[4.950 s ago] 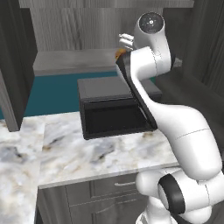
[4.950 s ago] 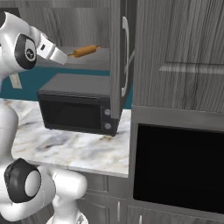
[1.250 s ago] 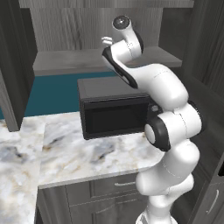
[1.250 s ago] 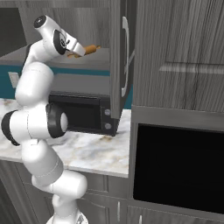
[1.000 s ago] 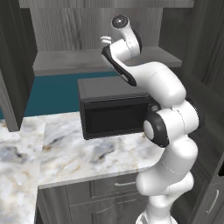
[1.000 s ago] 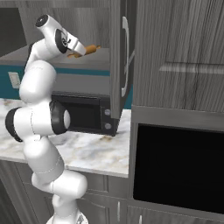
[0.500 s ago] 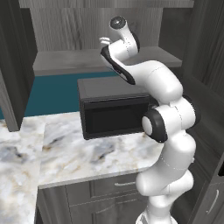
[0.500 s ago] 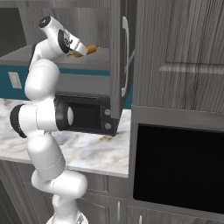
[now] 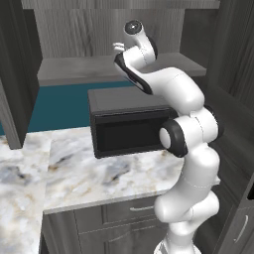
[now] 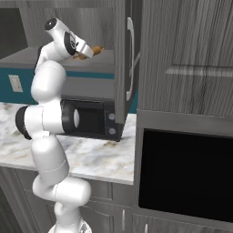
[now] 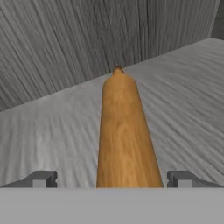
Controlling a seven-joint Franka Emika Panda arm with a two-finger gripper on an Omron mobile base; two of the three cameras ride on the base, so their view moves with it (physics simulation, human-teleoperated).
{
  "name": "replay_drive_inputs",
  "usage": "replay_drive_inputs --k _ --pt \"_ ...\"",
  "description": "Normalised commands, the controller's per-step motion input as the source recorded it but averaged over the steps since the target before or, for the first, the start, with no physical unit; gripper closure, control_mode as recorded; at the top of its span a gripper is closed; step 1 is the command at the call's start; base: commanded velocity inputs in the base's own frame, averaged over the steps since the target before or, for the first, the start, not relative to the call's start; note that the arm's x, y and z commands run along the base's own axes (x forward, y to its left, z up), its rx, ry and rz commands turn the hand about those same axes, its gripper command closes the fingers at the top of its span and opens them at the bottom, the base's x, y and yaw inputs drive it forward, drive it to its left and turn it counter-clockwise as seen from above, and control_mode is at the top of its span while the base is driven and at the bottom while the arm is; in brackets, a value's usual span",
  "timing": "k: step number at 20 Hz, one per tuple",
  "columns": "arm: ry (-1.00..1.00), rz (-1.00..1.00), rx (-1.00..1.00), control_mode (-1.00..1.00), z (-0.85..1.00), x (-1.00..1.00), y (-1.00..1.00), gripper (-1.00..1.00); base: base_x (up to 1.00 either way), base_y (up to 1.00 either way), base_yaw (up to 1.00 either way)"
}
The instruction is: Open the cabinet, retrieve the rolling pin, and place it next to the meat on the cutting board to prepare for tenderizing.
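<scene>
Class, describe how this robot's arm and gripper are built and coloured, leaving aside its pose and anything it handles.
The arm is made of glossy white rounded segments linked by dark joint rings, with round caps at the joints. Its gripper ends in two small, blocky dark grey fingertips. No cables can be made out.

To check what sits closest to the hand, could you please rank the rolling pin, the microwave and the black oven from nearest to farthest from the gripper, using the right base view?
1. rolling pin: on the cabinet shelf, right at the open gripper.
2. microwave: on the counter, below the shelf.
3. oven: low and far to the right of the view.
</scene>
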Motion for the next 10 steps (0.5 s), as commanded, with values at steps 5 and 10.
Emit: replay_drive_inputs --k 5,10 --pt "0.02 0.00 0.00 -1.00 -0.09 0.20 -0.07 -1.00 0.00 0.00 0.00" --pt "0.05 0.00 0.00 -1.00 -0.24 0.05 -0.05 1.00 0.00 0.00 0.00"
